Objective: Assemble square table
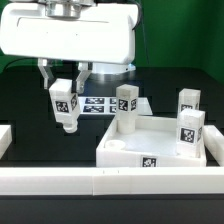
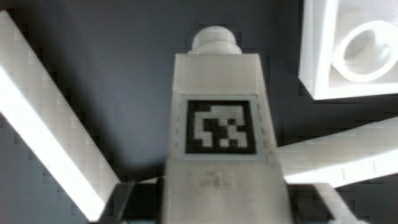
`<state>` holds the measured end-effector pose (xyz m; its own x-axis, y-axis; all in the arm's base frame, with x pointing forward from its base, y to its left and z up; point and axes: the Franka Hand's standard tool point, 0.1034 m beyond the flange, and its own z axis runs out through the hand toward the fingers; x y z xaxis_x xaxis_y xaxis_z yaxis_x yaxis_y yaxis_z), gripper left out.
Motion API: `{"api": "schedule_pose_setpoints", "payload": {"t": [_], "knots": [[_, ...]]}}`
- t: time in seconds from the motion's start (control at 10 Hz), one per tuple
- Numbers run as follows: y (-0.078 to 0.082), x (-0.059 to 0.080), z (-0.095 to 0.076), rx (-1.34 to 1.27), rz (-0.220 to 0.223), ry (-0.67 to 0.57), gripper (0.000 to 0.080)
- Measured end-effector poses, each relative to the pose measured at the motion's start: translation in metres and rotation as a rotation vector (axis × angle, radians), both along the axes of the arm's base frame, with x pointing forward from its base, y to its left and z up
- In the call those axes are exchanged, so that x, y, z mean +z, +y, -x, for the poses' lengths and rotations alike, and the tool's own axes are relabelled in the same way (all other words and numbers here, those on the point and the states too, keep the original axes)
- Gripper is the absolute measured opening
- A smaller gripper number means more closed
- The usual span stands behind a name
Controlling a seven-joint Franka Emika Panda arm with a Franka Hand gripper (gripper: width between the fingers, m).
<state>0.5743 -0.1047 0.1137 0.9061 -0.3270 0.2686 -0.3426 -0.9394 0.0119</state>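
Note:
The square table top (image 1: 150,148) lies on the black table at the exterior view's right, rim up, with three white tagged legs standing in its corners (image 1: 126,104), (image 1: 188,103), (image 1: 190,130). My gripper (image 1: 66,88) is at the exterior view's left of the top, above the table, shut on a fourth white tagged leg (image 1: 65,106) that hangs slightly tilted with its threaded tip down. In the wrist view this leg (image 2: 222,125) fills the middle, tag facing the camera, with a corner of the table top (image 2: 347,55) beyond it.
The marker board (image 1: 100,104) lies flat behind the held leg. Long white border rails run along the front (image 1: 100,181) and the exterior view's left (image 1: 4,138); two rails show in the wrist view (image 2: 45,120).

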Motion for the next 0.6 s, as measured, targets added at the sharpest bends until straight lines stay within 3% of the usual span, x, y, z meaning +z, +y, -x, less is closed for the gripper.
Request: {"api": "schedule_pose_setpoints", "payload": {"t": [0.1,0.3,0.4,0.5,0.6], "knots": [[-0.002,0.003,-0.003,0.010,0.058,-0.110,0.0287],[0.002,0.003,-0.003,0.011,0.103,-0.205,0.0287],[0.021,0.008,-0.008,0.000,0.095,-0.259,0.0287],[0.037,0.008,-0.010,-0.036,0.053,-0.256,0.0287],[0.046,0.009,-0.011,-0.059,0.034,-0.266,0.0287]]}}
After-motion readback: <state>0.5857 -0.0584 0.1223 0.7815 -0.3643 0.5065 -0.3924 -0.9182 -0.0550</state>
